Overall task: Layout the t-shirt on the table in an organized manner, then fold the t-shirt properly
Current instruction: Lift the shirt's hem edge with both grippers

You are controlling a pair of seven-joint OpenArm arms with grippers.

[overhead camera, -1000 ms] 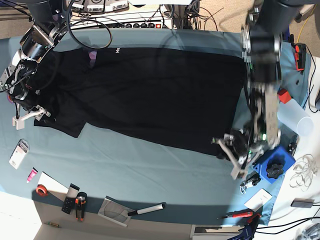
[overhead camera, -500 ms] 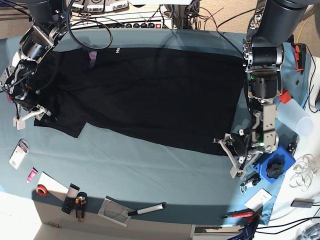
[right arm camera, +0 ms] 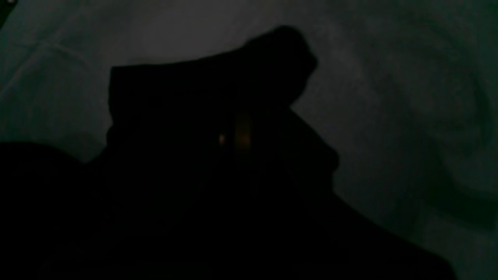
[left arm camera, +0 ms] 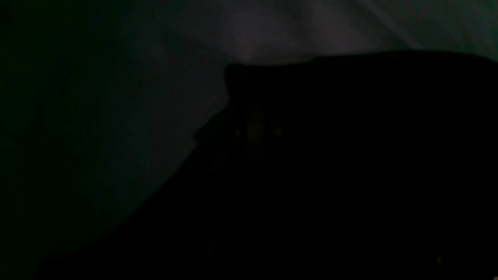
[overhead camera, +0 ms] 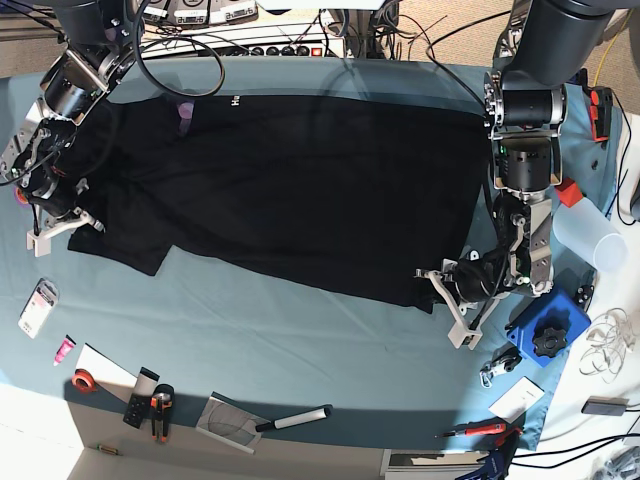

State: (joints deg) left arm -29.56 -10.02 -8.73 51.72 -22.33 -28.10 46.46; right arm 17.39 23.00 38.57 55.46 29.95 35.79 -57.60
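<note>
The black t-shirt (overhead camera: 300,190) lies spread flat over the back half of the teal table (overhead camera: 300,340), with a bit of purple print (overhead camera: 185,112) near its far left. At the shirt's near right corner, my left gripper (overhead camera: 447,290) is shut on the hem. My right gripper (overhead camera: 62,222) is shut on the shirt's left edge by the sleeve. Both wrist views are very dark. The left wrist view shows black cloth (left arm camera: 350,175) bunched over the table (left arm camera: 97,97). In the right wrist view, black cloth (right arm camera: 194,175) likewise covers the table (right arm camera: 389,97).
A blue box with a black knob (overhead camera: 545,335), a clear cup (overhead camera: 590,240) and a red block (overhead camera: 568,192) sit at the right edge. Along the front lie a tape roll (overhead camera: 84,381), pliers (overhead camera: 160,410), a white marker (overhead camera: 295,419) and a red screwdriver (overhead camera: 480,430).
Both grippers have closed on the shirt's edges. The left gripper has slid a little leftward with the hem corner. The right gripper has stayed in place on the left edge.
</note>
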